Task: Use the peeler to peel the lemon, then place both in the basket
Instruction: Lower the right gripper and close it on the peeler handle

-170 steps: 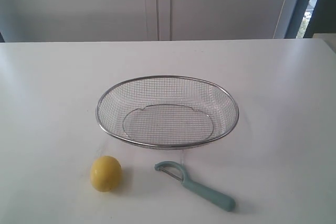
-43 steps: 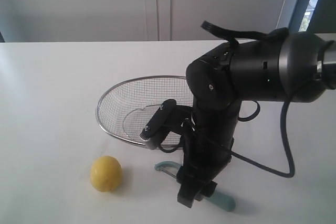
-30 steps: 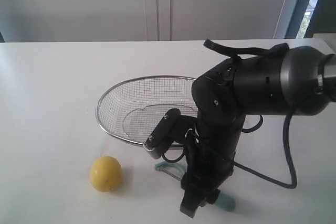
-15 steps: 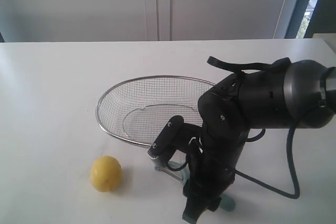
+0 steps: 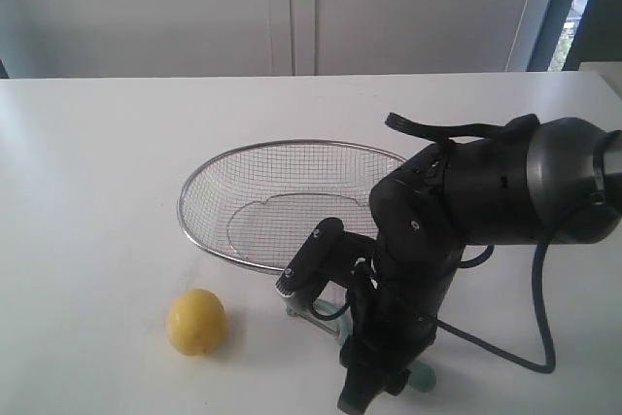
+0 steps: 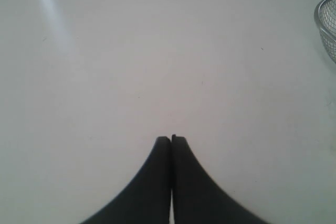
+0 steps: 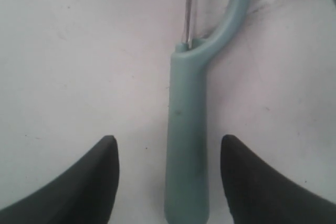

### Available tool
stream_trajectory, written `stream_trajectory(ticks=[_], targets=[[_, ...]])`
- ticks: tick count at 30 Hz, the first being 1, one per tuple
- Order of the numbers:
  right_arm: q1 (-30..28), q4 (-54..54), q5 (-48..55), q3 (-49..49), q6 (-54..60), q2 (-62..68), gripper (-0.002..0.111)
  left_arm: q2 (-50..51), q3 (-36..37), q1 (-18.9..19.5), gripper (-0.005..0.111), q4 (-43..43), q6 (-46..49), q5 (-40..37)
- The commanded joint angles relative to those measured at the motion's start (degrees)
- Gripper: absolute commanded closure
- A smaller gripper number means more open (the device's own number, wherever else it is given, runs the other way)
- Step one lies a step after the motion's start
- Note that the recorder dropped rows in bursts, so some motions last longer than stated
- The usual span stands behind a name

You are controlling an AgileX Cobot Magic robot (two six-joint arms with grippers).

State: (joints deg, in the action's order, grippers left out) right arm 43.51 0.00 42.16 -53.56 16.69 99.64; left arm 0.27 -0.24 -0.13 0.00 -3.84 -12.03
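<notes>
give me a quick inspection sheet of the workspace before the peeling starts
surface: white table, bare and clean where visible
lemon: on the table, nearer the camera than the basket's left end, apart from it, skin looks whole
peeler: lying flat on the table, partly hidden by the right arm in the exterior view
basket: upright, nothing in it
clutter: nothing seen
left gripper: shut, empty, over bare table
right gripper: open, jaws either side of the peeler handle, not touching it
cables: black cable loops from the right arm down towards the table
surroundings: pale panels behind the table
</notes>
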Motion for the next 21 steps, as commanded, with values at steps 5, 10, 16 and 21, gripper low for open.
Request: stream_trajectory(ticks=[5,10,16,21], targets=[[0.0,0.0,-1.0,0.3,-0.3,-0.1,0.054,-0.3,0.2,0.0,0.107,0.0,-0.2,0.0],[0.0,0.0,-2.2,1.0,-0.3,-0.1,0.054,-0.3,0.2,0.0,0.107,0.0,-0.2,0.0],[-0.1,0.0,-2.5,1.0,-0.5,-0.1,0.054,-0.3,0.2,0.0,0.107,0.0,-0.2,0.0],[-0.1,0.0,-2.6,1.0,-0.5,-0.1,0.054,-0.3,0.2,0.0,0.107,0.0,-0.2,0.0]])
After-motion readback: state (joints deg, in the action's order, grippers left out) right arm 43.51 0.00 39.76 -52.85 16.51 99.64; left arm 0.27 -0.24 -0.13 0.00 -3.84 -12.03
